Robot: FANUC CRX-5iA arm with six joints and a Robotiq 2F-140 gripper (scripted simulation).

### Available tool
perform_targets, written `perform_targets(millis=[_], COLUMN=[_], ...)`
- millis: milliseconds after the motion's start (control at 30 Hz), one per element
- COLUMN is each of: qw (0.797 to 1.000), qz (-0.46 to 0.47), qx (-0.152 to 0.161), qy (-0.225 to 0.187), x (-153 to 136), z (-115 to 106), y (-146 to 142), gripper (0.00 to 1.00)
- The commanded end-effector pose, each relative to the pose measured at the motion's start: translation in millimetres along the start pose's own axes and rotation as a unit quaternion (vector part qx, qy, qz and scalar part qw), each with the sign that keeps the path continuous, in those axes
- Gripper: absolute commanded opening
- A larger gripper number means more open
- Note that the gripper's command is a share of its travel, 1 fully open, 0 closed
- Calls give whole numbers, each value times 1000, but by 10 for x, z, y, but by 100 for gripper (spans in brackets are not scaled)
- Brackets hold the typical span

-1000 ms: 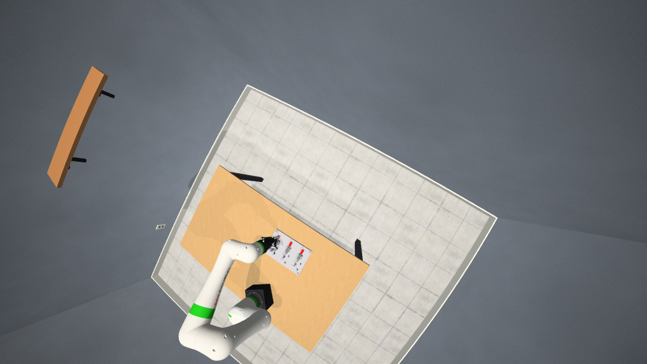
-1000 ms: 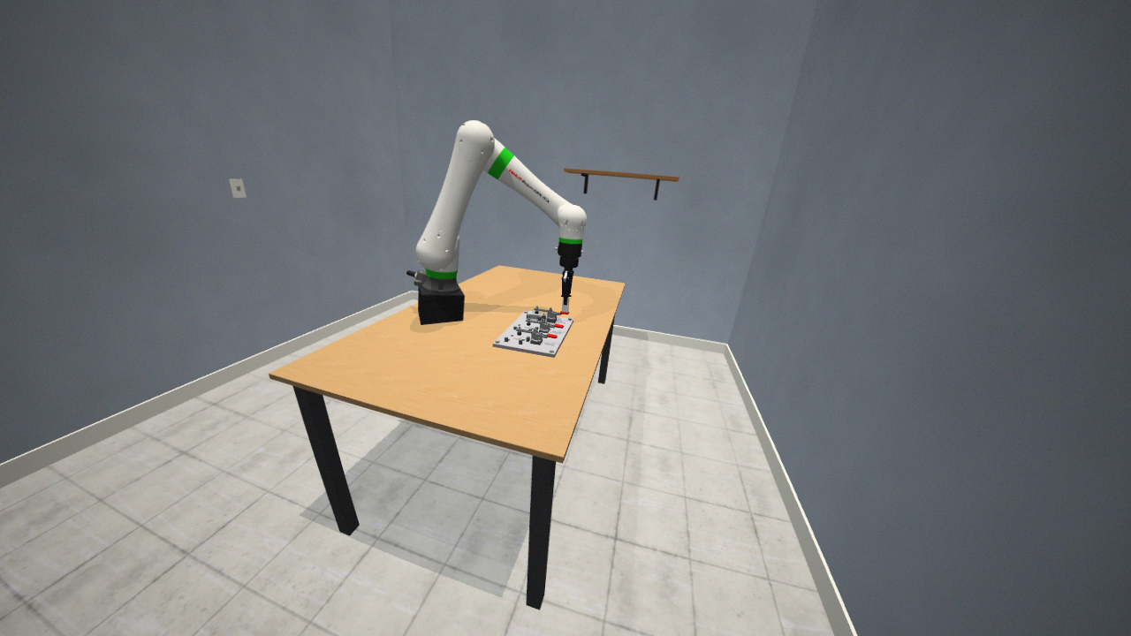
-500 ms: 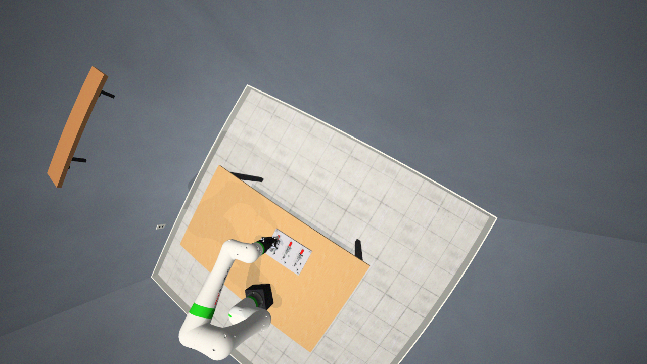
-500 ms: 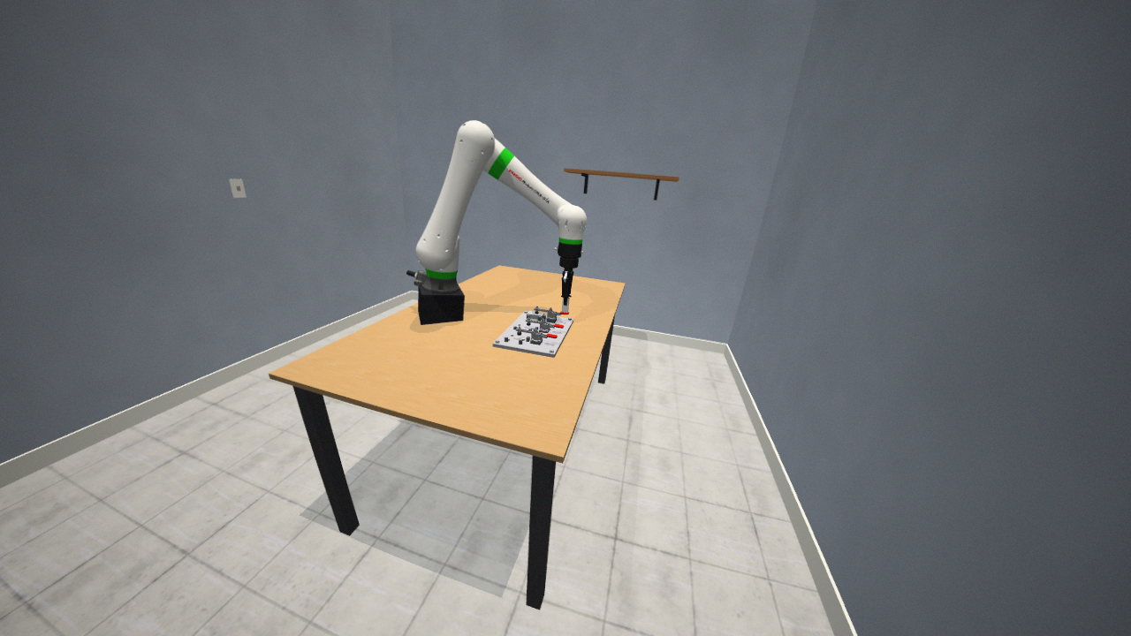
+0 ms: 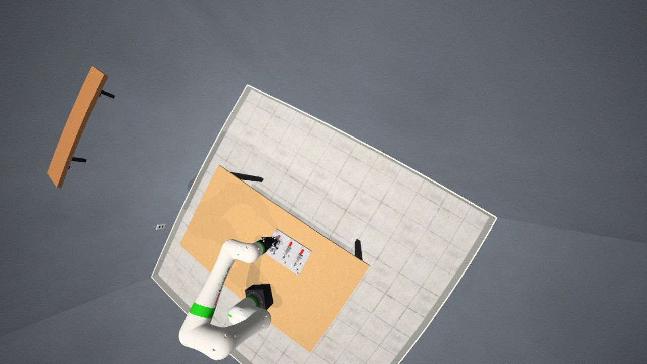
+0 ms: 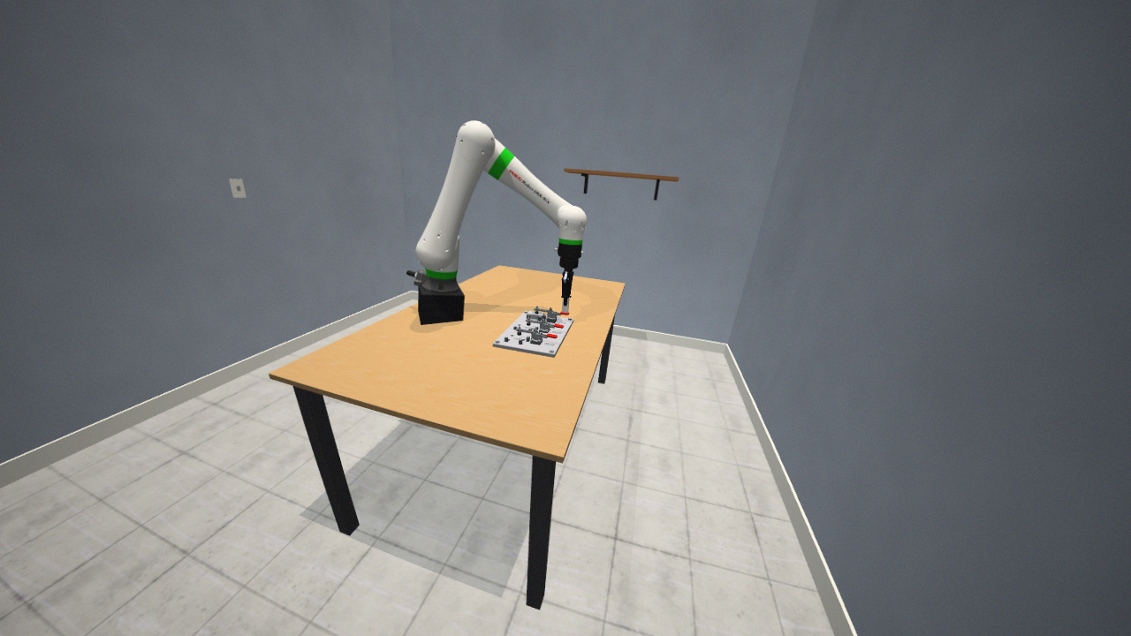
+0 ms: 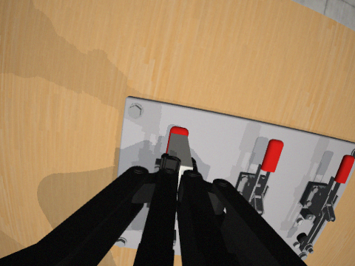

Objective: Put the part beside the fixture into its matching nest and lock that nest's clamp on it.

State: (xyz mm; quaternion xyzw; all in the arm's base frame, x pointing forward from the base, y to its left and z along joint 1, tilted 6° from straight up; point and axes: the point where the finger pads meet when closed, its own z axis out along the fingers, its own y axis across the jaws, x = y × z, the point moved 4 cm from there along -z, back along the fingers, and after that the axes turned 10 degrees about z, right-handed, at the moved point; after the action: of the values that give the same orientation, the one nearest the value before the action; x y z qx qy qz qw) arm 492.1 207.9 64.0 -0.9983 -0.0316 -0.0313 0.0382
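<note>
The fixture plate (image 7: 222, 127) (image 6: 513, 345) carries three nests with red-handled clamps. My gripper (image 7: 176, 147) (image 6: 565, 305) is shut with nothing seen between its fingers. Its fingertips are at the red handle (image 7: 179, 130) (image 6: 565, 314) of the end clamp, covering most of it in the wrist view. That handle reaches outward low over the plate; whether it is past dead centre cannot be told. The middle handle (image 7: 273, 155) (image 5: 289, 243) and the other end handle (image 7: 345, 169) (image 5: 302, 251) also point outward. The fingers hide the end nest in the wrist view, and I cannot make out the part clearly.
The fixture stands on the wooden table (image 5: 334, 280) (image 6: 427, 379), near its long edge. The black robot base (image 6: 440, 304) (image 5: 267, 294) stands on the table on the nests' side of the fixture. A wall shelf (image 6: 620, 174) is far behind.
</note>
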Motion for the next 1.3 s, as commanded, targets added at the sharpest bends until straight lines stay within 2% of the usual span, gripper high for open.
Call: perform_targets(millis=[0, 1267], qw=[1000, 1000], qz=[0, 0], qx=[0, 0], qy=[0, 0], x=[0, 0], z=[0, 40], y=[0, 0], gripper=[0, 0])
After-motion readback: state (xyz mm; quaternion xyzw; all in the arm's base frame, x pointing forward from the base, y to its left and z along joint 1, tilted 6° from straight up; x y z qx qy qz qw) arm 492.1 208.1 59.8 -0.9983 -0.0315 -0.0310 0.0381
